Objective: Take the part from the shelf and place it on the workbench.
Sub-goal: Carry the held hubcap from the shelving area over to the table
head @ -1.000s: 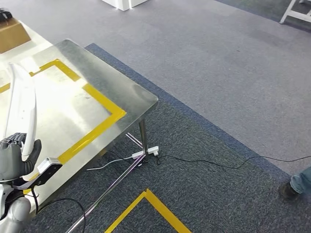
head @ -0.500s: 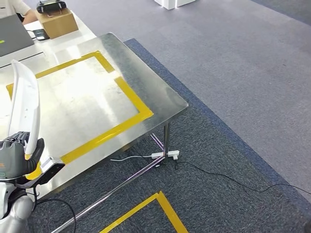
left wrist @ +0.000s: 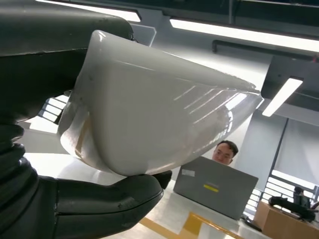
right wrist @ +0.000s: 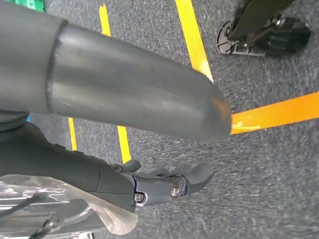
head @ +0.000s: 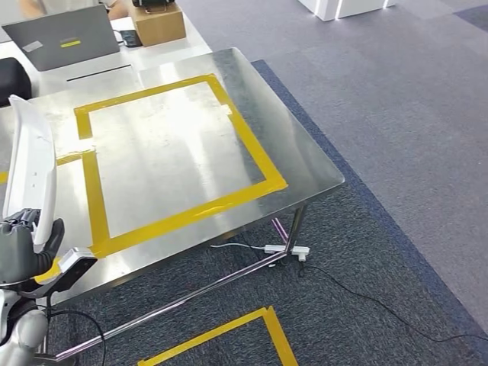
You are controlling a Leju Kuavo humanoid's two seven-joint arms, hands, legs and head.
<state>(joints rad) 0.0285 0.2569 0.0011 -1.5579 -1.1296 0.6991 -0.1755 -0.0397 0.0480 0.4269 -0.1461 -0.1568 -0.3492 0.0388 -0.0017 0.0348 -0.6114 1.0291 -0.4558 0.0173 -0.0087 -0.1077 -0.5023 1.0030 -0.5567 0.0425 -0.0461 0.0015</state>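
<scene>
A long white curved part (head: 31,171) stands upright at the far left of the head view, and my left hand (head: 23,248) grips its lower end. In the left wrist view the glossy part (left wrist: 158,109) lies across that hand (left wrist: 75,204), thumb below and fingers above. The part is over the left near corner of the steel workbench (head: 172,152), which carries a yellow tape rectangle (head: 184,213). My right hand (right wrist: 94,172) hangs over the carpet with its fingers apart and nothing in it.
A grey laptop (head: 63,38) and a cardboard box (head: 158,21) sit on a white table behind the bench, where a person (left wrist: 225,152) sits behind the laptop. A power strip (head: 284,250) and its cable lie under the bench's right leg. Yellow floor tape (head: 230,332) marks the carpet.
The camera has turned, so the workbench has slid right and more of it shows, along with the laptop and box. My left hand still holds the part in the same place.
</scene>
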